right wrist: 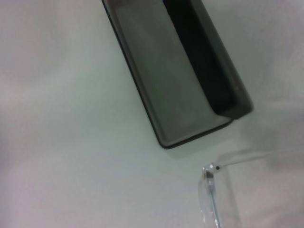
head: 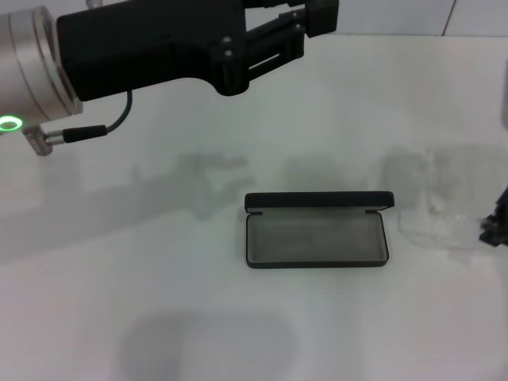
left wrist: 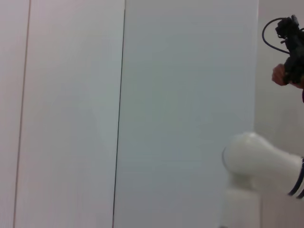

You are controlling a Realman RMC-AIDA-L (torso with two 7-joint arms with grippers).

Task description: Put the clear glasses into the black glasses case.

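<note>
Right now the black glasses case lies open mid-table, grey tray empty, and the clear glasses are just to its right. Right gripper hovers at the right edge, left gripper raised far-left — I cannot tell the right's grip; the left holds nothing. Risk: transparent frames — easily misjudged, slipping or snagging on the case rim.

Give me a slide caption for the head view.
Open black rectangular glasses case on white table, clear plastic glasses beside it, left gripper raised.
</note>
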